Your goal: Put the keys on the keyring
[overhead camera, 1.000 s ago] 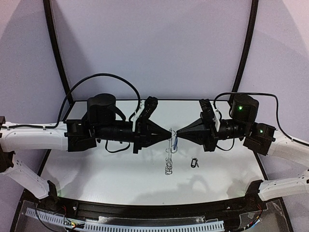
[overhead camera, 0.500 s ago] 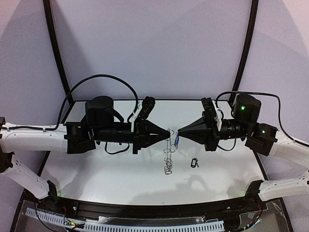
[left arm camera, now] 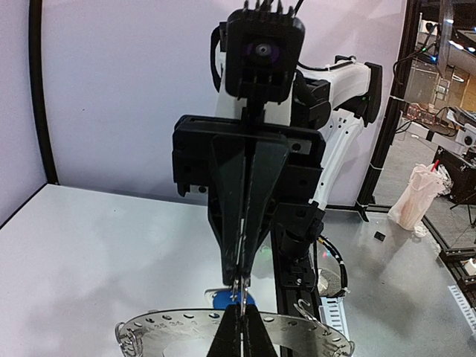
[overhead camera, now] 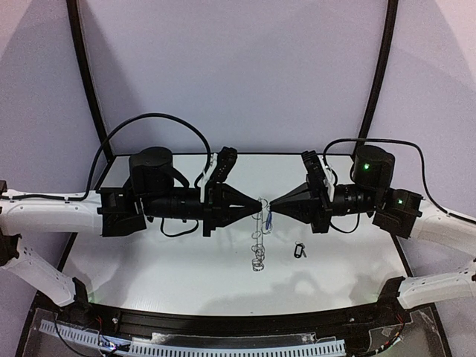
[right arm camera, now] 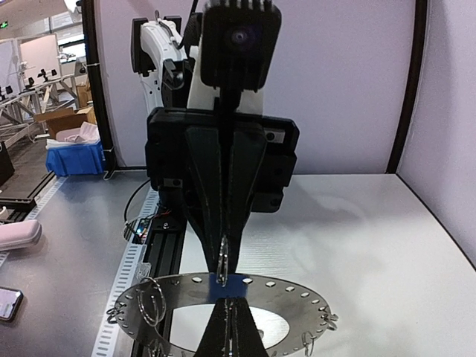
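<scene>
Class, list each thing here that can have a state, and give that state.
Left gripper: jaws shut on keyring.
Right gripper: jaws shut on blue-tagged key.
Keyring: held up between both grippers.
Blue-tagged key: held at the keyring's rim, not visibly threaded.
Black-headed key: lying loose, untouched.

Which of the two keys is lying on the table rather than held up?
The black-headed key, lying alone on the white table beside the hanging keyring. The blue-tagged key is up off the table, at the keyring.
</scene>
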Motion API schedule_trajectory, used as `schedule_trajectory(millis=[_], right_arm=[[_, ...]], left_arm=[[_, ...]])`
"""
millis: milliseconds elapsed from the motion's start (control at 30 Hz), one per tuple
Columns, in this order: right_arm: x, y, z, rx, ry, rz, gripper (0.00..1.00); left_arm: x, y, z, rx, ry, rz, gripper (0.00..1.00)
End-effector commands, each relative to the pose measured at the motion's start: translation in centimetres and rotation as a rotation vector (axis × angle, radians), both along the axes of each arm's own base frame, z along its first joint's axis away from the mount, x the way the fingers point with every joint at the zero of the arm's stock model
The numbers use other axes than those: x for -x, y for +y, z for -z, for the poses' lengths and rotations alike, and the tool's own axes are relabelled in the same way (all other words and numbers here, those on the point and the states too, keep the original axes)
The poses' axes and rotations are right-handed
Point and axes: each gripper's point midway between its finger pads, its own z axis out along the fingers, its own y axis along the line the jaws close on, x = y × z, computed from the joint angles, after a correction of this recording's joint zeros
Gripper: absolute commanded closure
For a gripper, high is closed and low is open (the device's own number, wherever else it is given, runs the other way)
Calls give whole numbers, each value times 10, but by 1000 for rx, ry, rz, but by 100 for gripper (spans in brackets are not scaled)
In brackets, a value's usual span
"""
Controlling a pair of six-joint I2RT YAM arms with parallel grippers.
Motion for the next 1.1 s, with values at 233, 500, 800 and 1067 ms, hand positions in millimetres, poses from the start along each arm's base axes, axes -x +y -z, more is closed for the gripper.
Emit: schedule_trajectory(millis=[233,500,800,1067], right_arm=[[6,3,-17,-43,-7,-31,100],[12,2,-22,-60,1,-59,100],[13,2,-24,-61,10,-64,100],[4,4,-27,-66,12,-18,100]], left_arm=[[4,4,-11,35,-20,9,99],[2,4,-11,34,-25,-3,99],[2,4,-9,32,-18,4,99],[5,3,-7,25,-15,22,99]])
